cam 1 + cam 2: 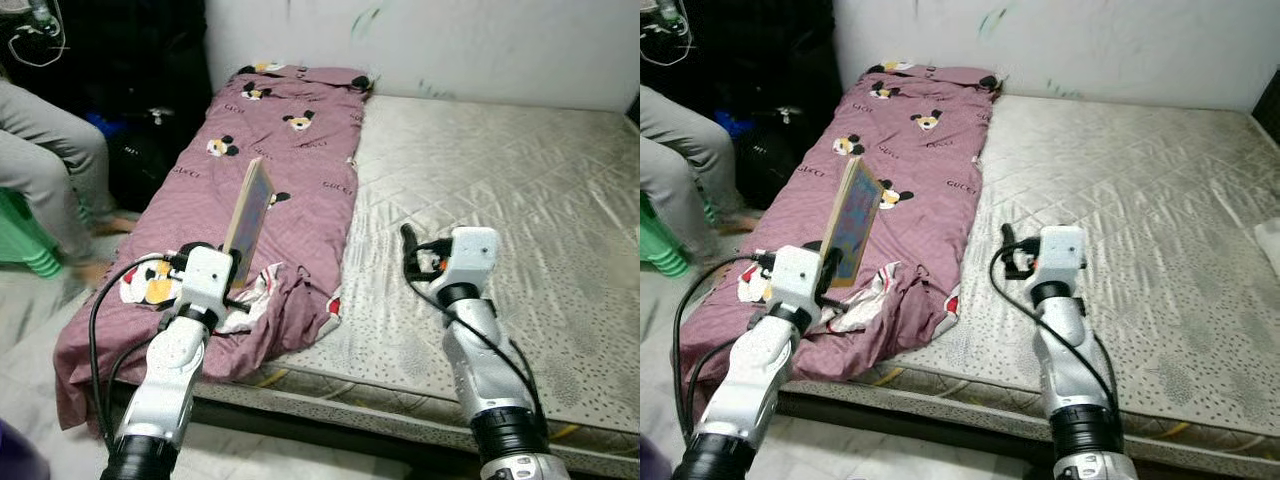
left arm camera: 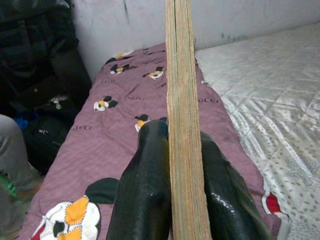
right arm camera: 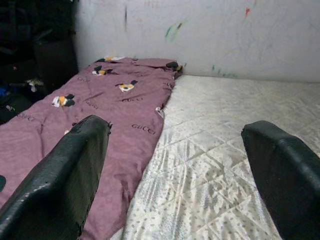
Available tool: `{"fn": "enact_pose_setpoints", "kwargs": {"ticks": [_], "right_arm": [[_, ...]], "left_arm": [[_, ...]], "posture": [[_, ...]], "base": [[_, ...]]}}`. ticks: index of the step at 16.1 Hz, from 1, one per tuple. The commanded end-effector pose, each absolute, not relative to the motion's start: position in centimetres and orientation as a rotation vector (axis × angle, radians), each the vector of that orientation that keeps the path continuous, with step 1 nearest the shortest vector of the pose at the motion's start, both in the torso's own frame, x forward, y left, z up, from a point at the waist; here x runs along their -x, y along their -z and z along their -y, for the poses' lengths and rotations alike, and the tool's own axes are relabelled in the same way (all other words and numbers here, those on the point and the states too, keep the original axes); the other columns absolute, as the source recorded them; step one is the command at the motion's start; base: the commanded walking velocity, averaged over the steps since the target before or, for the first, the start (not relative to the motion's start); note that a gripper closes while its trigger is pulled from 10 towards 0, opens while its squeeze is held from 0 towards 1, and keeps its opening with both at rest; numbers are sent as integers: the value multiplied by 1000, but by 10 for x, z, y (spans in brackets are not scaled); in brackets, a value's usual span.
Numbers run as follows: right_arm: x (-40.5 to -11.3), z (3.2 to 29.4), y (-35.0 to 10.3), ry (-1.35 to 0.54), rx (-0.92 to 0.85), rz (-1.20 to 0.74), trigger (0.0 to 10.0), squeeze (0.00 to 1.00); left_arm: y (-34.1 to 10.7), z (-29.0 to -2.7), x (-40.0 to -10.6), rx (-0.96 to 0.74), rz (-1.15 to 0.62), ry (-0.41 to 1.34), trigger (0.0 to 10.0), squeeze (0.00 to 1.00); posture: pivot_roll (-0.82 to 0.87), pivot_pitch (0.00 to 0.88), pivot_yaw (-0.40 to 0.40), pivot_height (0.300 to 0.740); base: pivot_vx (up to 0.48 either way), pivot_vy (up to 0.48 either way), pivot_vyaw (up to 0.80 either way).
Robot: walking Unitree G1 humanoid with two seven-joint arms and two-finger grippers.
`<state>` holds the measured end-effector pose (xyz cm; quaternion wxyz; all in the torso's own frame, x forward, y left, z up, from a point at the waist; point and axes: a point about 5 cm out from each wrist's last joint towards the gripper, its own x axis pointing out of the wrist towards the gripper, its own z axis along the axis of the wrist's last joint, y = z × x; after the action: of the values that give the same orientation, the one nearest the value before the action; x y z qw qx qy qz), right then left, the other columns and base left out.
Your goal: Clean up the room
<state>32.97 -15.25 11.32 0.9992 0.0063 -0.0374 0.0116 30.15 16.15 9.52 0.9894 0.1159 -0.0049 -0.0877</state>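
While its two black fingers (image 2: 145, 200) press on either face of a thin wooden board (image 1: 247, 212), the left claw (image 2: 172, 195) grasps that board at its lower end and holds it upright on edge. Under and beyond this claw a purple cartoon-print blanket (image 1: 290, 150) lies along the bed, rumpled just beside the claw. The right claw (image 3: 175, 170) hangs released, its fingers spread wide with nothing between them, over the bare quilted mattress (image 1: 500, 180). Well off to the left claw's outer side, a person's grey-trousered leg (image 1: 45, 160) shows by a green stool (image 1: 25, 245).
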Motion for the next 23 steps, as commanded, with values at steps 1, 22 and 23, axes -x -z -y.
{"fn": "enact_pose_setpoints", "kwargs": {"ticks": [1, 22, 23], "right_arm": [[-329, 150, -112, -24, -6, 73, 10000, 0], [-252, 170, -90, -27, 23, -59, 10000, 0], [-252, 167, -90, -46, 37, -57, 10000, 0]], "left_arm": [[-102, -163, -301, -245, 47, 182, 10000, 0], [-102, -166, -222, -153, 27, 90, 10000, 0], [-103, -164, -223, -165, 29, 102, 10000, 0]], "posture": [[23, 0, 15, 740], [2, 17, 11, 740], [6, 20, 7, 740]], "base": [[0, 0, 0], [0, 0, -364], [0, 0, 0]]}}
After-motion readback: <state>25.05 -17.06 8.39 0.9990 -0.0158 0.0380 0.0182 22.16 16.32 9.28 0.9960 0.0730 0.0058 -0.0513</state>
